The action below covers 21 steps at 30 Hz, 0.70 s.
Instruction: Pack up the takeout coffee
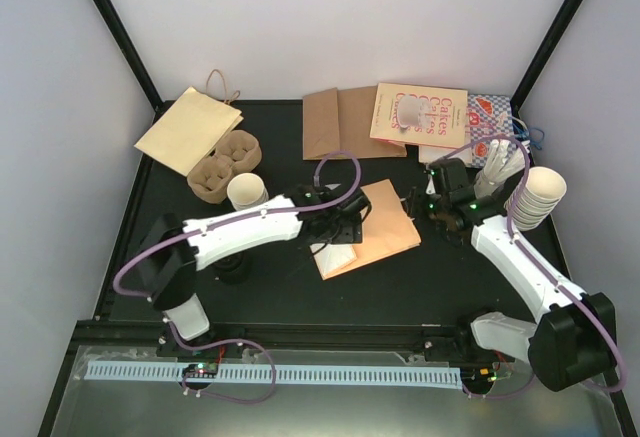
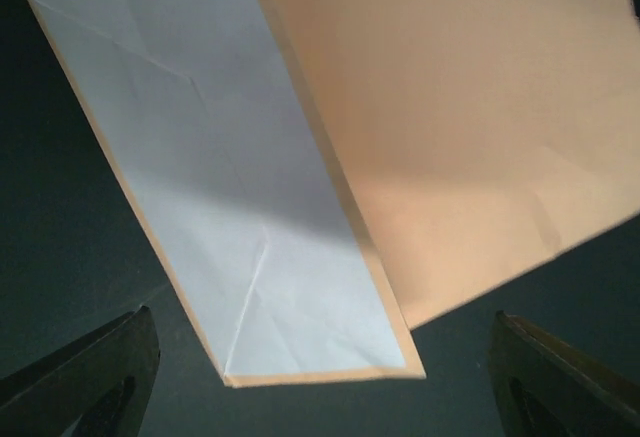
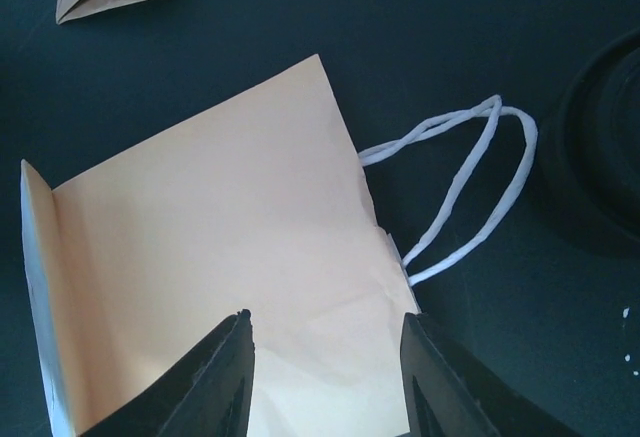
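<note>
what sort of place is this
Likely a mock café takeout station in a robot booth: a stack of white paper cups, a brown pulp cup tray and a tan paper bag.

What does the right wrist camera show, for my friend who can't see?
A flat tan bag lies on a dark table, its white string handles poking out to the right. At the bottom of the picture the right gripper hangs over the bag, jaws open.
</note>
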{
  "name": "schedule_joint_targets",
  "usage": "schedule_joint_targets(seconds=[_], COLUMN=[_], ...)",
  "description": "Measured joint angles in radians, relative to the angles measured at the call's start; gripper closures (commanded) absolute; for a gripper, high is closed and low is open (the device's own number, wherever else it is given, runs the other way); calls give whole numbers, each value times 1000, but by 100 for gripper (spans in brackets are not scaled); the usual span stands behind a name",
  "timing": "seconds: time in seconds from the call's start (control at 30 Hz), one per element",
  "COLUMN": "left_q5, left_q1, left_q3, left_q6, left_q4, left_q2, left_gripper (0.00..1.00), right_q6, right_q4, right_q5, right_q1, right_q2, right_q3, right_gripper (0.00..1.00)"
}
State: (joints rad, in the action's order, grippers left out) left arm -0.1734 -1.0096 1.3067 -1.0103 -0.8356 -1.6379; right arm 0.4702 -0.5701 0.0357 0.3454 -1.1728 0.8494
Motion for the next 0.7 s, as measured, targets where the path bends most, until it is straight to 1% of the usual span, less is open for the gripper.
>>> schedule_joint_targets(seconds=[0.13,0.2,0.3,0.43,0.53,0.57,0.7], left_q5=[-11,-10,-9,-9,-10,-11,-27], left_q1=[0,0,5,17,33,39,54], left_q3=[127,174,225,258,266,270,289], left_q6=[-27,-30,-32,-34,-37,-39,-47], left_q4=[-72,-89,-111,-130,-145,-153,-185], left_q2=[-146,-208,-289,-365,-398,-405,-409], left_gripper=[14,19,26,30,41,46,72], right_q6=[0,0,2,4,3,3,2], right_q4=[7,11,12,12,13,13,13], right_q5=[20,26,28,27,21,19,9], right_q1=[0,0,0,0,0,0,0], right_q2=[30,42,61,90,110,115,126], right_q3=[-27,-39,-58,-73,-74,-74,-75], right_gripper=[57,57,57,57,57,57,57])
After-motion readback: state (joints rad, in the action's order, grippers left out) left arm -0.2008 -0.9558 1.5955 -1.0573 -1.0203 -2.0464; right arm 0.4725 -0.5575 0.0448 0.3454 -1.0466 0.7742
